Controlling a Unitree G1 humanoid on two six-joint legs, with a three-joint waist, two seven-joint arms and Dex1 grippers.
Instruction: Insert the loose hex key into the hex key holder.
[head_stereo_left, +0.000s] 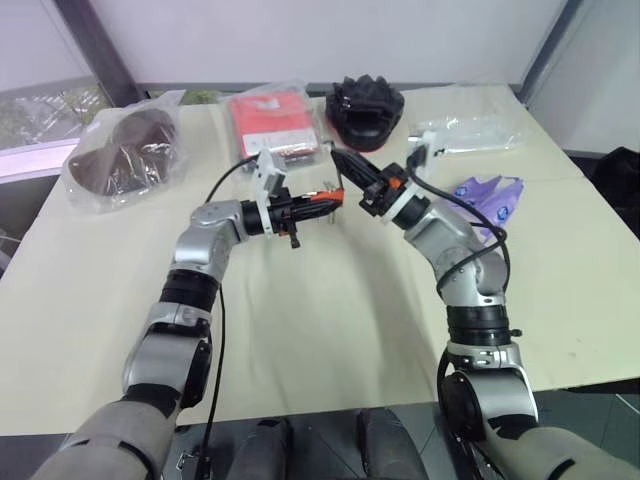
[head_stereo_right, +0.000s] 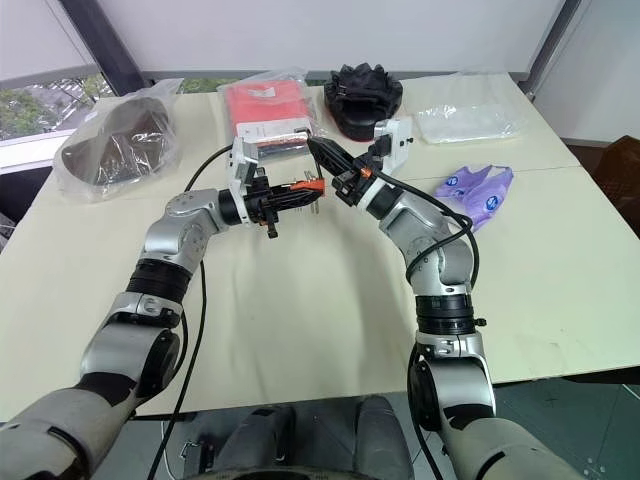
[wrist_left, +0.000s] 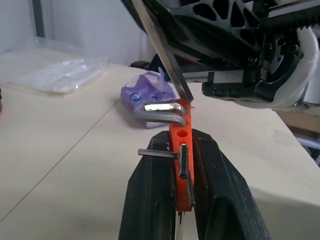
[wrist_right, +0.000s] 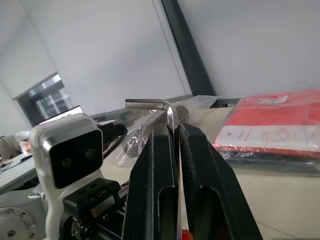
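My left gripper (wrist_left: 182, 200) is squeezed tight on the orange holder (wrist_left: 181, 150), which stands up between its two black fingers. My right gripper (wrist_right: 175, 165) is clamped on the loose key (wrist_right: 169, 114), and the key's short bent end pokes out past its fingertips. Both are held up in the air above the table (head_stereo_left: 330, 320), tip to tip. In the left wrist view the long end of the key comes down slanted and meets the top corner of the holder, just beside the bent keys already in it (wrist_left: 165, 112).

What could go wrong? I think the key is tilted, so it may miss the hole and scrape off the edge. If I push hard, the thin key could twist in my right grip, or the holder could slide in my left grip. Anything dropped would land on the table below.

Room looks good. The red packet (head_stereo_right: 268, 105) and black thing (head_stereo_right: 362, 95) lie well past both grippers. The purple thing (head_stereo_right: 478, 188) lies off to the outer side of my right gripper.
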